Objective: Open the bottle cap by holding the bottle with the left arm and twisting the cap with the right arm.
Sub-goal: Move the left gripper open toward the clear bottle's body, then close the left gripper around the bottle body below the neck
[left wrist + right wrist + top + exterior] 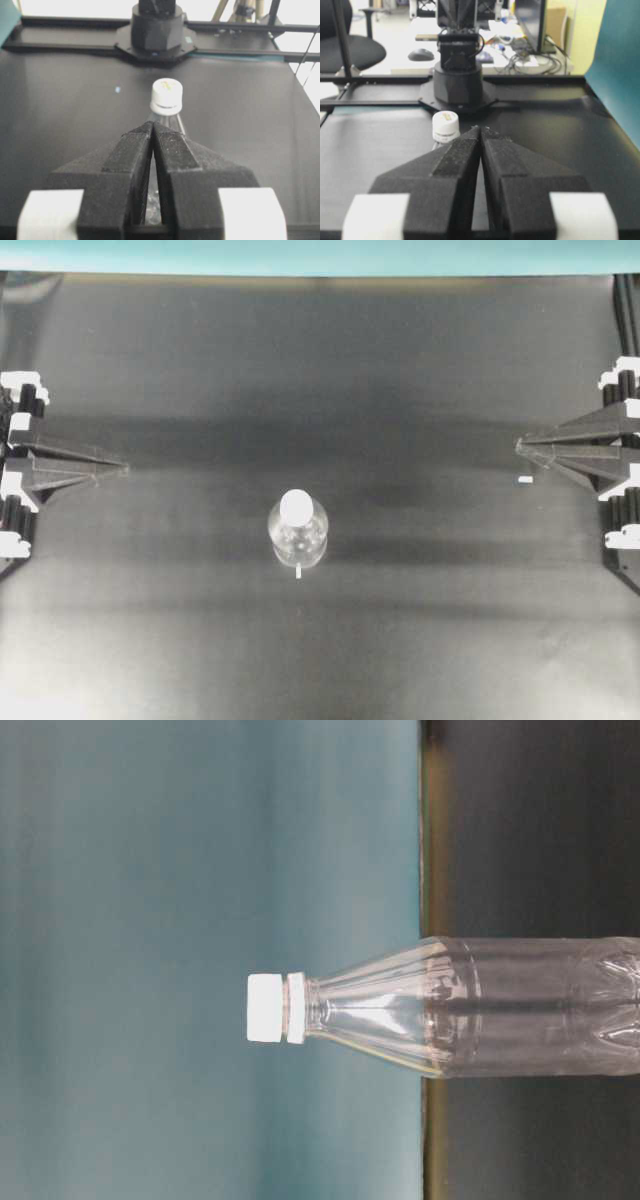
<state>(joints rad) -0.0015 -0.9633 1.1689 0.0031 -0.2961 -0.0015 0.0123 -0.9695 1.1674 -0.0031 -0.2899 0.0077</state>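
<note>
The clear plastic bottle (pixel 298 535) stands upright in the middle of the black table, its white cap (pixel 296 505) on top. The table-level view shows the bottle (pixel 480 1008) and cap (pixel 266 1008) turned sideways. My left gripper (pixel 124 468) rests at the left edge, shut and empty, tips together, far from the bottle. My right gripper (pixel 519 446) rests at the right edge, shut and empty. In the left wrist view the cap (pixel 166 95) shows beyond the closed gripper (pixel 152 125). In the right wrist view the cap (pixel 445 126) shows just left of the closed gripper (pixel 481 129).
A small white mark (pixel 525 480) lies on the table near the right gripper, and another white strip (pixel 297 574) lies just in front of the bottle. A teal backdrop (pixel 320 255) runs along the far edge. The opposite arm's base (pixel 155 32) stands beyond the bottle.
</note>
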